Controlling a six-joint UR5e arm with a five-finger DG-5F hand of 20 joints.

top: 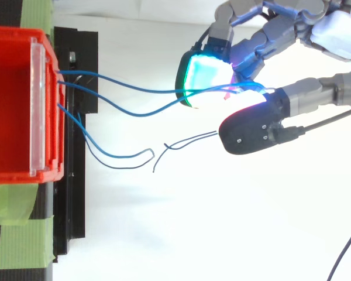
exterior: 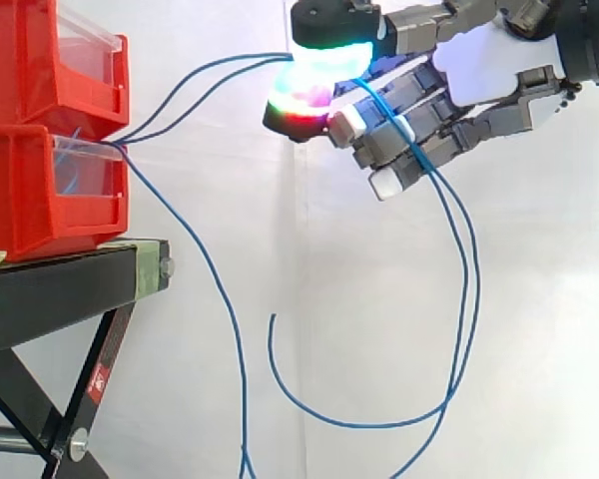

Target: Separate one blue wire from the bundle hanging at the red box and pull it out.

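Hand (exterior: 479,70) was partly open, two blue wires (top: 152,92) loose between its fingers, well out from the red box (exterior: 40,200); both ran straight back to it.

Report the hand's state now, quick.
Hand: partly open, two blue wire strands loose between its glowing pads.

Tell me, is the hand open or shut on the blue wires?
The hand is partly open around two blue wires: coming from the red bin, they pass between its glowing pads, loose in both views.
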